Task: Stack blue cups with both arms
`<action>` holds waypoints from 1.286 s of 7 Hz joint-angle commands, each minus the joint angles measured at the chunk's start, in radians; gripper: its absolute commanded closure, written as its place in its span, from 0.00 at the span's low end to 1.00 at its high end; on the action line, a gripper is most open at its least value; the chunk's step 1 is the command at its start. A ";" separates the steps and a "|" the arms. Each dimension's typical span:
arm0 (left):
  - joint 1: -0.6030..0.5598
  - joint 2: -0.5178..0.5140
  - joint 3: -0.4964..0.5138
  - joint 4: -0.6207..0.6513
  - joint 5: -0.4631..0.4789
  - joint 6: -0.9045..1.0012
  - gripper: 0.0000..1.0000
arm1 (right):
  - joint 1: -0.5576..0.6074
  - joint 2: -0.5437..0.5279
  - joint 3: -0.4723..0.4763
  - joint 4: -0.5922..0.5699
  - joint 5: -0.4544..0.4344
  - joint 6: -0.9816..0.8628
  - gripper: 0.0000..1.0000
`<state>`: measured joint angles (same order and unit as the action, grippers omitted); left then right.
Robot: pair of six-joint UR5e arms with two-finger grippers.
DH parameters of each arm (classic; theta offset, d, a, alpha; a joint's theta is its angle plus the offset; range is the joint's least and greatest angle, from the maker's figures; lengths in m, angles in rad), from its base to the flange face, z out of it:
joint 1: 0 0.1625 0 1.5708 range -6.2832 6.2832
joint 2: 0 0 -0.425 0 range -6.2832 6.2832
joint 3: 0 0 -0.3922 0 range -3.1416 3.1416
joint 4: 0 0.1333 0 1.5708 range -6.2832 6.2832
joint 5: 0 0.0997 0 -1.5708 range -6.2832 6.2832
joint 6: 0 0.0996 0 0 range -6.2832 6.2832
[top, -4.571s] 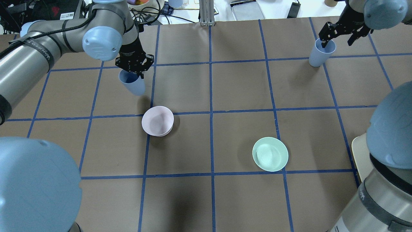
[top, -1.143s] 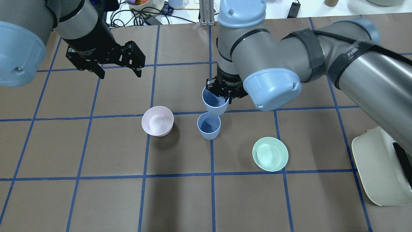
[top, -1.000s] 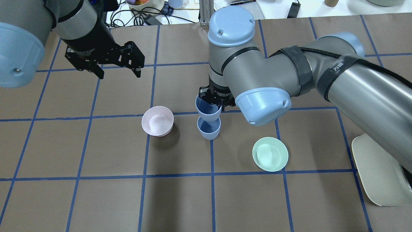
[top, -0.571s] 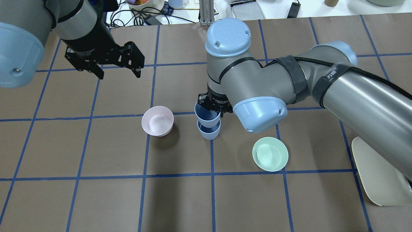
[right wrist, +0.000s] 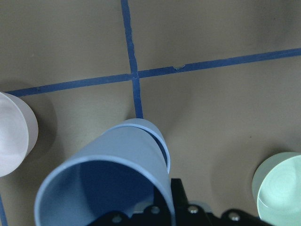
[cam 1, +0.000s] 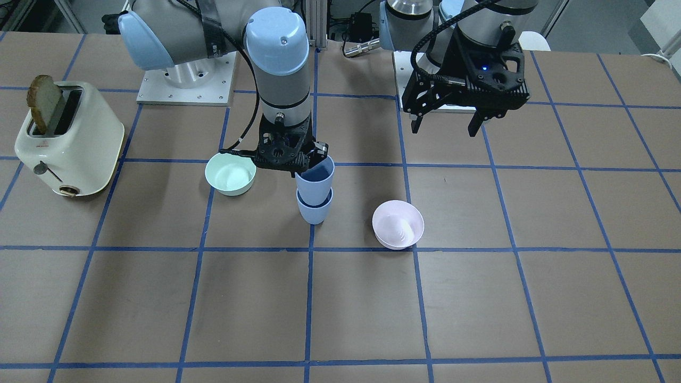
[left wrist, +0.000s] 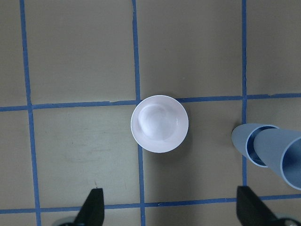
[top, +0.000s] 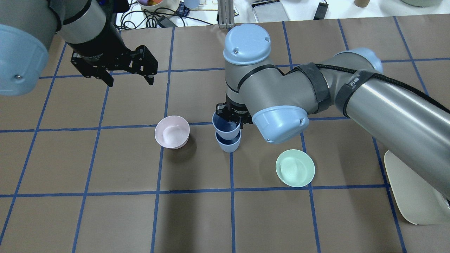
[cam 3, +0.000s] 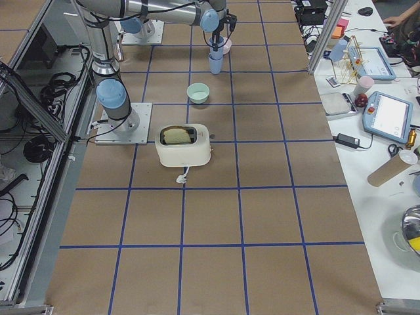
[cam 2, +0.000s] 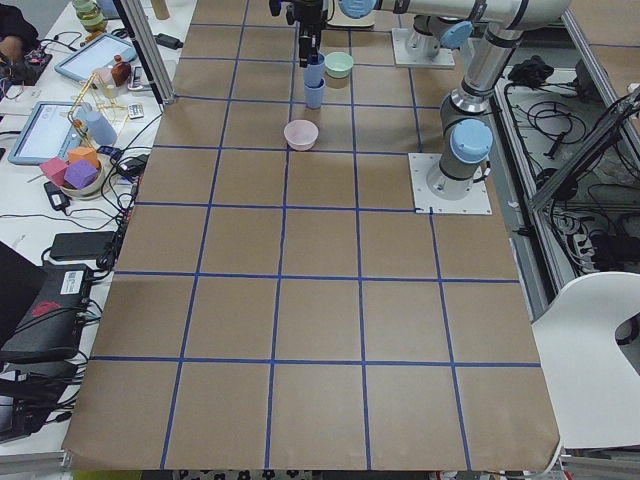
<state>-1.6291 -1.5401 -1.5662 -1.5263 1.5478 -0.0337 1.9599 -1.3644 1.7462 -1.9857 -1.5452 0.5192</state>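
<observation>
One blue cup (top: 229,144) stands upright near the table's middle. The second blue cup (top: 226,127) has its lower part inside the first and leans slightly. My right gripper (top: 232,115) is shut on the far rim of this upper cup. The front view shows the upper cup (cam 1: 315,176), the lower cup (cam 1: 314,211) and the right gripper (cam 1: 290,158). My left gripper (top: 131,82) is open and empty, high over the table's far left, apart from the cups. Its wrist view shows the stacked cups (left wrist: 265,146) at the right edge.
A pale pink bowl (top: 172,132) sits just left of the cups. A mint-green bowl (top: 295,168) sits to their near right. A cream toaster (cam 1: 69,139) with a slice of bread stands at the right edge. The right arm's wrist hangs over the table's middle.
The right gripper has lowered its cup further into the standing cup over the last second. Earlier, each gripper was at a cup at the far corners. The left gripper has since risen and moved sideways.
</observation>
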 commanded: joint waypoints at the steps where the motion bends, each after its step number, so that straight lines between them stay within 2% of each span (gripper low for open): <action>1: 0.000 0.000 0.000 0.000 0.000 0.000 0.00 | -0.010 0.014 -0.017 -0.021 -0.001 -0.013 0.00; 2: 0.000 0.000 0.000 0.000 0.000 0.000 0.00 | -0.030 0.013 -0.066 -0.016 -0.007 -0.060 0.00; 4: 0.000 0.000 0.000 0.000 0.000 0.000 0.00 | -0.205 0.008 -0.210 0.181 -0.026 -0.310 0.00; 6: 0.000 0.002 0.000 -0.003 0.000 0.000 0.00 | -0.378 -0.030 -0.234 0.189 -0.018 -0.590 0.00; 8: 0.000 0.005 -0.002 -0.003 0.000 0.000 0.00 | -0.386 -0.140 -0.240 0.312 -0.012 -0.597 0.00; 9: 0.000 0.005 -0.002 -0.003 0.000 0.000 0.00 | -0.385 -0.171 -0.231 0.314 -0.010 -0.593 0.00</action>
<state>-1.6291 -1.5363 -1.5674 -1.5293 1.5478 -0.0338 1.5774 -1.4854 1.5097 -1.6974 -1.5577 -0.0710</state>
